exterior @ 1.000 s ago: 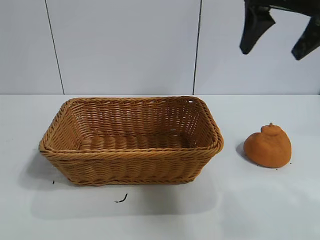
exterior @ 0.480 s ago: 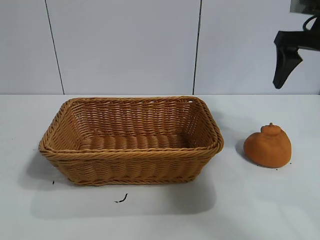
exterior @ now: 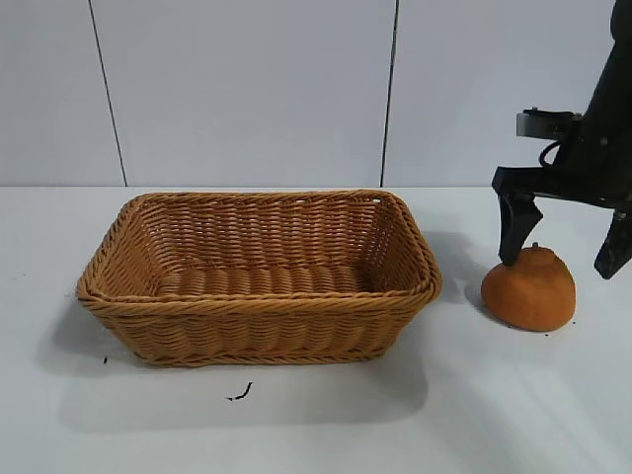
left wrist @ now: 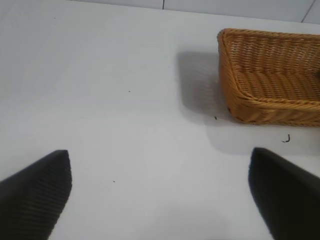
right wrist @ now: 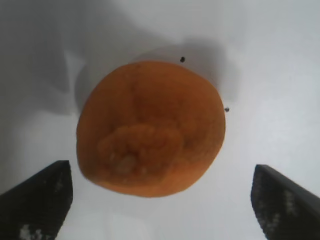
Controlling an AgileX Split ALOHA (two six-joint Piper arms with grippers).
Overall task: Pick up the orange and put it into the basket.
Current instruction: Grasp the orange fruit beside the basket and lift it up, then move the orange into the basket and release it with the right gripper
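Lowered from the upper right corner of the exterior frame since the earlier picture, the right tool (exterior: 563, 255) is now seen spread wide and empty around the top of the orange (exterior: 529, 288), which rests on the desk (exterior: 316, 425) at centre right, beside the basket (exterior: 259, 278). The fruit is straddled, directly below. The left tool (left wrist: 160, 192), wide open, is parked well apart.
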